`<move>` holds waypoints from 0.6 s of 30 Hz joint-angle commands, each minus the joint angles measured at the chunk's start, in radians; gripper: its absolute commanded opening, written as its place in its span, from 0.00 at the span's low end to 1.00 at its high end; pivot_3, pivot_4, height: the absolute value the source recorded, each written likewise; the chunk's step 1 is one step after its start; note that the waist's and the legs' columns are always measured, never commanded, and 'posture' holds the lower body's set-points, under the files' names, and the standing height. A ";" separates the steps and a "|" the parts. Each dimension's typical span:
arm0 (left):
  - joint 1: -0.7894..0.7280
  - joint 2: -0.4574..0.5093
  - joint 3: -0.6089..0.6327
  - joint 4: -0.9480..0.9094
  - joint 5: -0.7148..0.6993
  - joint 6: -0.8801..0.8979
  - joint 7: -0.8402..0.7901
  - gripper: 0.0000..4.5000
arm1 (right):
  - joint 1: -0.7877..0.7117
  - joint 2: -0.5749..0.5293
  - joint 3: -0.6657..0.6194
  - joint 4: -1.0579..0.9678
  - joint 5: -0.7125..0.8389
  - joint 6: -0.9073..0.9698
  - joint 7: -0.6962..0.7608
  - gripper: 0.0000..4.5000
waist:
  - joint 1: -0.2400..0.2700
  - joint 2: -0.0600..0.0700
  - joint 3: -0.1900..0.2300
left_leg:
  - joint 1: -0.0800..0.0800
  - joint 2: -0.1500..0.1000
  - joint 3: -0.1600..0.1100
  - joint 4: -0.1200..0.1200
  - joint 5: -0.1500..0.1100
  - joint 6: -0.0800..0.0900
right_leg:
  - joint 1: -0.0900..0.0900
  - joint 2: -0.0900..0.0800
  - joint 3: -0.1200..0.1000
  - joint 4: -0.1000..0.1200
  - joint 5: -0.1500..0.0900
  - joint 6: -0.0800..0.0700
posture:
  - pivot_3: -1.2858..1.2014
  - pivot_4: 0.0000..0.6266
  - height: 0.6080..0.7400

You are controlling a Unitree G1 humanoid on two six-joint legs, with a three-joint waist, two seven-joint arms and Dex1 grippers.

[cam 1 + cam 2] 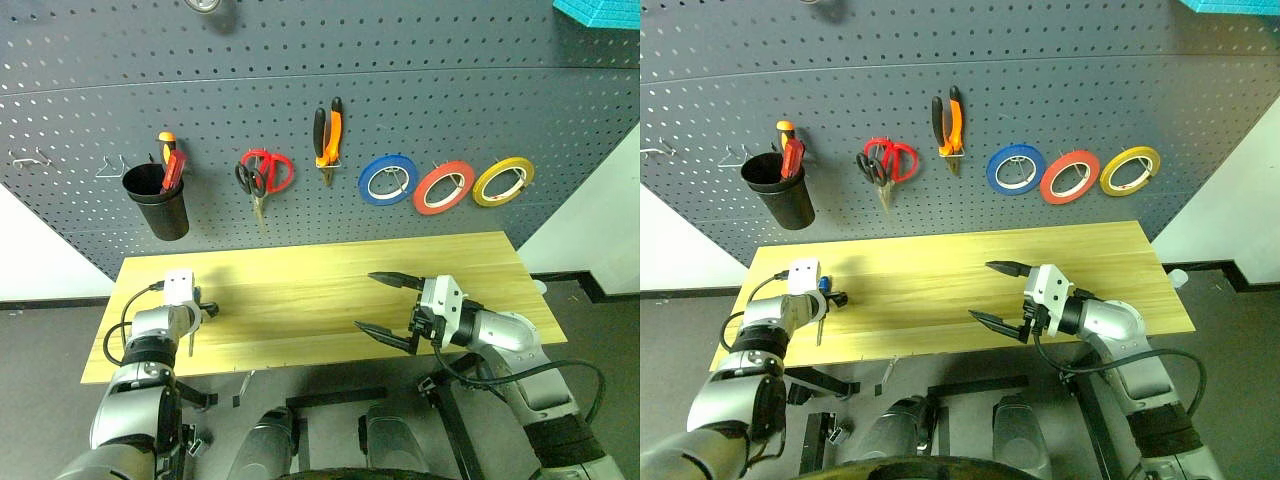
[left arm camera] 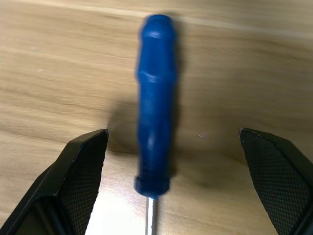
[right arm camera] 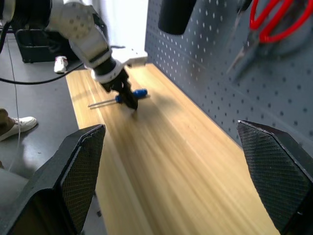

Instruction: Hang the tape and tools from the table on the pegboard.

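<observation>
We see the blue-handled screwdriver (image 2: pixel 155 127) lying flat on the pale wooden table (image 1: pixel 310 290), near its left end; the left gripper (image 2: pixel 173 171) is just above it with both black fingers spread wide, one on each side of the blue handle and not touching it; in the right wrist view the same gripper points down at the handle, and the thin steel shaft sticks out toward the table's front edge. The right gripper (image 1: pixel 385 305) hovers over the right half of the table, fingers wide apart, holding nothing, well apart from the screwdriver.

On the dark grey pegboard (image 1: pixel 450 90) hang, from left to right: a black cup (image 1: pixel 158 202) with a red-orange-handled tool (image 1: pixel 171 160) in it; the red-handled scissors (image 1: pixel 270 170) with the small black-handled scissors (image 1: pixel 247 180) just beside them; the orange-and-black pliers (image 1: pixel 328 135); then a blue tape ring (image 1: pixel 387 180), the red tape (image 1: pixel 444 189) and a yellow tape ring (image 1: pixel 503 181), side by side.
</observation>
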 commanded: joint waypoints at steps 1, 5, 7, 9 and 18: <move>-0.025 0.026 0.018 0.083 -0.004 -0.051 -0.010 0.95 | 0.012 -0.012 -0.027 -0.044 -0.002 -0.019 -0.016 1.00 | 0.000 0.000 0.000 | 0.000 0.000 0.000 0.000 0.000 0.000 | 0.000 0.000 0.000 0.000 0.000 0.000 | 0.45 0.25 1.00; -0.037 0.032 0.034 0.125 -0.020 -0.094 -0.023 0.71 | 0.020 -0.015 -0.029 -0.049 -0.005 -0.021 -0.025 1.00 | 0.000 0.000 0.000 | 0.000 0.000 0.000 0.000 0.000 0.000 | 0.000 0.000 0.000 0.000 0.000 0.000 | 0.45 0.25 1.00; -0.039 0.034 0.037 0.132 -0.028 -0.105 -0.023 0.56 | 0.015 -0.015 -0.029 -0.045 -0.008 -0.022 -0.028 1.00 | 0.000 0.000 0.001 | 0.000 0.000 0.000 0.000 0.000 0.000 | 0.000 0.000 0.000 0.000 0.000 0.000 | 0.45 0.25 1.00; -0.038 0.033 0.037 0.132 -0.030 -0.112 -0.023 0.41 | 0.008 -0.013 -0.028 -0.040 -0.012 -0.023 -0.031 1.00 | 0.001 0.001 0.001 | 0.000 0.000 0.000 0.000 -0.001 -0.001 | 0.000 0.000 0.000 0.000 0.000 0.000 | 0.45 0.25 1.00; 0.080 0.048 0.049 -0.088 -0.063 -0.050 -0.060 0.11 | -0.025 -0.012 -0.041 -0.033 0.043 -0.001 -0.002 1.00 | -0.002 0.001 0.001 | 0.000 0.001 -0.001 -0.002 -0.001 -0.001 | -0.001 -0.001 0.001 -0.002 0.000 0.000 | 0.46 0.22 1.00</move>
